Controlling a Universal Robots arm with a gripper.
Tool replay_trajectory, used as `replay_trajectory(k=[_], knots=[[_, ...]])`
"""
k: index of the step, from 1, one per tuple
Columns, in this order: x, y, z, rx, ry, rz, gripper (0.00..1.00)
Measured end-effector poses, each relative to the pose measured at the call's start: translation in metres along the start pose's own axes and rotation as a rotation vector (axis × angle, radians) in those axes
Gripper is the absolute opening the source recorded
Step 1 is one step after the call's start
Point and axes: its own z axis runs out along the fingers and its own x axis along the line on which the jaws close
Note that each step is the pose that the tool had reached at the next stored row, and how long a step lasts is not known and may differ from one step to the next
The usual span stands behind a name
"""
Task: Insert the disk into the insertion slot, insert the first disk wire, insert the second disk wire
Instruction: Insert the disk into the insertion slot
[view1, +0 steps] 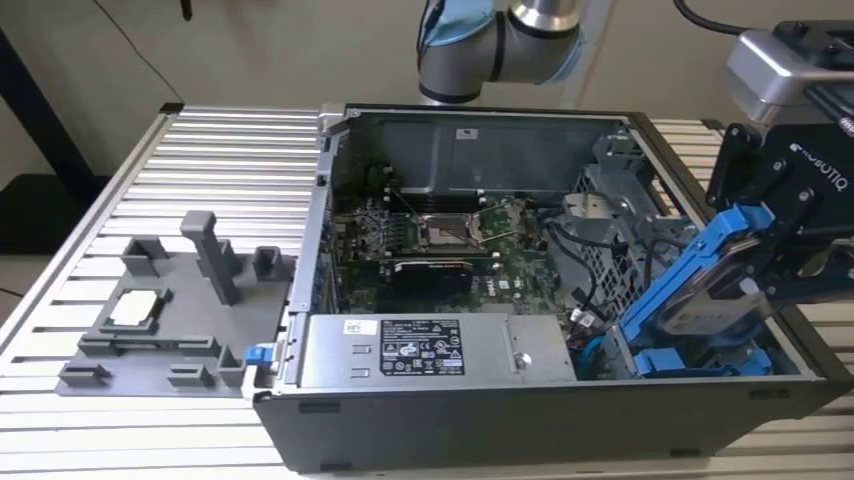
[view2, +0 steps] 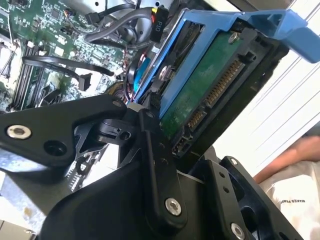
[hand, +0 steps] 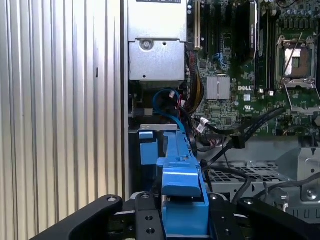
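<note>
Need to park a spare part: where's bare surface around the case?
Bare ribbed table beyond the grey fixture, on the exterior view's left of the case. Crowded: drive-cage corner, where the gripper holds the disk beside cables.

Count: one open PC case (view1: 534, 425), one motherboard (view1: 514, 270), one power-supply box (view1: 534, 350), one grey fixture (view1: 134, 350), one arm (view1: 501, 45). Two blue carrier frames: the disk (view1: 694, 285), plus a second (view1: 701, 362).
</note>
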Motion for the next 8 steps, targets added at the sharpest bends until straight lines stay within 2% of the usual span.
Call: replay_trajectory(k=[8], knots=[[0.0009,-0.0003,0.0143,0.0,0.0006,0.0,0.33]])
